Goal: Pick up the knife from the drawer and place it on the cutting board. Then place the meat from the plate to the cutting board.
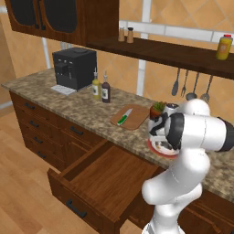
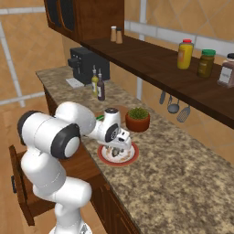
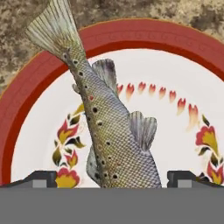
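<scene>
Fingers (image 3: 41, 178) spread wide, one tip on each side of the fish (image 3: 105, 127), nothing pinched yet. Gripper (image 3: 112, 181) hanging right over the plate (image 3: 26, 92), pointing straight down at it. Spotted trout-looking fish, lying across the white middle of the plate, tail fanned out over the red rim toward the granite. Little flame-and-leaf pattern painted around the inside of the plate.

From the base cameras: gripper (image 2: 117, 147) low over the red-rimmed plate (image 2: 132, 157), right at the counter's (image 2: 183, 183) front edge. Potted plant (image 2: 137, 119) just behind the plate. Knife (image 1: 124, 117) with the green handle already lying on the cutting board (image 1: 135, 119), further left along the counter near the two bottles (image 1: 101, 87). Big drawer (image 1: 103, 180) below pulled wide open. Coffee machine (image 1: 74, 67) at the far left end, utensils (image 1: 192, 87) hanging on the wall.
</scene>
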Controlling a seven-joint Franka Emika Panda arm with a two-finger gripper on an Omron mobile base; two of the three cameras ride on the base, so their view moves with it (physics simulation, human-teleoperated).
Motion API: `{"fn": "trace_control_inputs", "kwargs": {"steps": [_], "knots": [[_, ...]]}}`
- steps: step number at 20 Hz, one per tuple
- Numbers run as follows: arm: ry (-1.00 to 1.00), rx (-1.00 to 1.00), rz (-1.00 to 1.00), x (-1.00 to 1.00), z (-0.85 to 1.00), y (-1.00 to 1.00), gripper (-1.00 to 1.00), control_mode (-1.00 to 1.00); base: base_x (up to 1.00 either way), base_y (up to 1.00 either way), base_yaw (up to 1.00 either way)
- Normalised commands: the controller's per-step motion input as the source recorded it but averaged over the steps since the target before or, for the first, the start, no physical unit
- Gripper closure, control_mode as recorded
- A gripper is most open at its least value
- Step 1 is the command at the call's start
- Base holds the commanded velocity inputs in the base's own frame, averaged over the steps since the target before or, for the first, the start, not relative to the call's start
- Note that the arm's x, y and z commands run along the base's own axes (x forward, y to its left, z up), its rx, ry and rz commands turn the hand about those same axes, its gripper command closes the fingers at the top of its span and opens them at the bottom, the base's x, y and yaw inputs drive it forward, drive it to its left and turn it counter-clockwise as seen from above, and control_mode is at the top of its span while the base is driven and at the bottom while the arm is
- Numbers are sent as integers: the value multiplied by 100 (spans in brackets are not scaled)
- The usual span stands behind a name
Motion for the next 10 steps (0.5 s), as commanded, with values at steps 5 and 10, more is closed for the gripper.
{"fn": "trace_control_inputs", "kwargs": {"steps": [5, 10], "knots": [[0, 0, 10, 17, -21, -16, -100, -100, 0, 0, 0], [3, -2, 8, 0, -58, 9, 100, -100, 0, 0, 0]]}}
